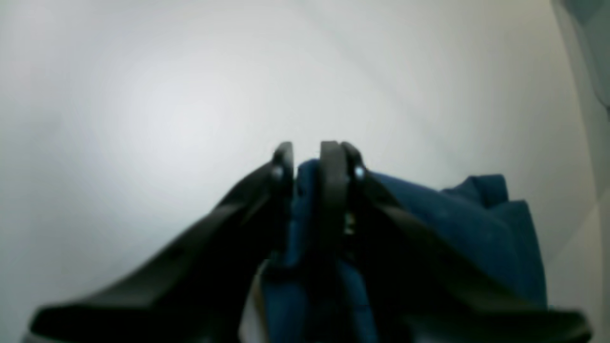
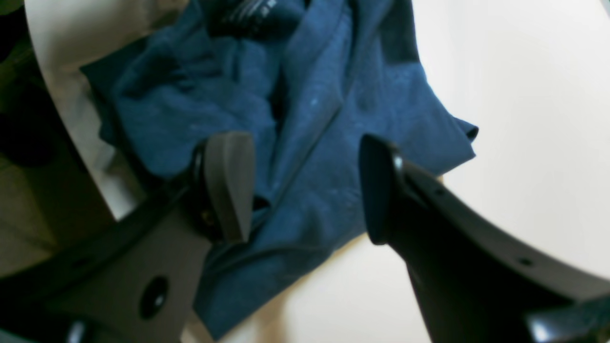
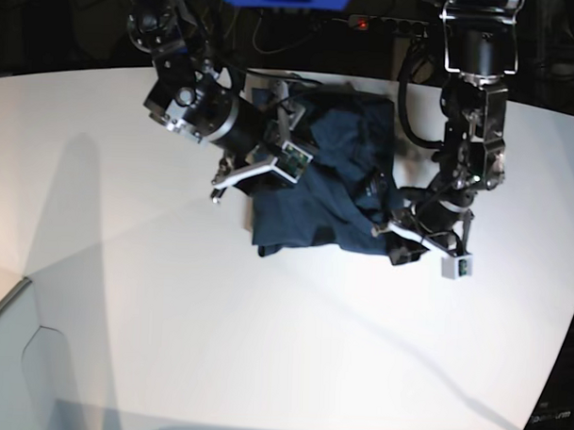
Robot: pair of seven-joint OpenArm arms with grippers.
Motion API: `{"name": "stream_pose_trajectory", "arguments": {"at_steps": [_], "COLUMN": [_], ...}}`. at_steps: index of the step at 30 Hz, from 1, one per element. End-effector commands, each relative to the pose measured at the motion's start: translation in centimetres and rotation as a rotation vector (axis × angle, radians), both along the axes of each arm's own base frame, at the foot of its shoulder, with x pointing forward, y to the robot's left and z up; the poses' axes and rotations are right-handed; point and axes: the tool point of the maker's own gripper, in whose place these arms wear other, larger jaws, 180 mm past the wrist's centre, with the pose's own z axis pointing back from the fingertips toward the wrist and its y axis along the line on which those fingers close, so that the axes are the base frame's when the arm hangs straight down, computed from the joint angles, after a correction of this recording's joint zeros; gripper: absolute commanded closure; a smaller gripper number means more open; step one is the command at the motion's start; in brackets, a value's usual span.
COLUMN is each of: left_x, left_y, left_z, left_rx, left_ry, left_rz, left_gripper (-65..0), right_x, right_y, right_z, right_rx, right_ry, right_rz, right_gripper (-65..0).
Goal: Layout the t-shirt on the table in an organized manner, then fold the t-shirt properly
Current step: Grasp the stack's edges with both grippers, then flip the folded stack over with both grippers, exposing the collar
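One thin fold of the t-shirt [image 1: 476, 224] sits loose between the left gripper [image 1: 307, 157] jaws; a pull could slip it. Right gripper [image 2: 305, 186] jaws gape above the bunched cloth on the table [image 3: 124, 294].

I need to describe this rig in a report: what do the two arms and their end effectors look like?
Both arms are black with exposed black cables. The left end effector has slim black curved fingers with small shiny screws. The right end effector has broad matte black pads. Small white camera modules sit by each wrist.
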Motion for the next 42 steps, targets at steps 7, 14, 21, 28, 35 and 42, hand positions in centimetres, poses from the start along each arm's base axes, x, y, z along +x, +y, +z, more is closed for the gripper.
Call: {"name": "stream_pose_trajectory", "arguments": {"at_steps": [7,14,21,28,35,42], "left_x": [0.4,-4.7,-10.2,-12.9,-13.9,-15.1], "left_y": [5.1,3.9,-0.3,-5.0,-7.1,-6.7], "left_z": [3.5,5.7,5.3,3.9,2.3,1.7], "left_rx": [-0.061,-0.129,-0.185,-0.228,-0.254,-0.249], "left_ry": [-0.111,-0.100,-0.052,0.022,0.077,0.104], "left_rz": [0.180,0.129,0.087,-0.020,-0.065,-0.052], "left_gripper": [-21.2,-25.1,-25.1,-24.9,-24.8,-24.8], "right_x": [0.8,2.8,4.4,5.0,4.7,4.0], "right_y": [-0.2,-2.9,-5.3,-6.8,-7.0,-7.0], "right_z": [1.3,1.7,2.7,2.9,2.6,2.1], "right_rx": [0.036,0.026,0.018,0.010,0.008,0.006], "right_ry": [-0.031,-0.056,-0.093,-0.101,-0.092,-0.073], "right_rz": [-0.008,-0.099,-0.168,-0.212,-0.216,-0.216], "right_gripper": [-34.8,-35.0,-35.1,-35.1,-35.1,-35.1]}}
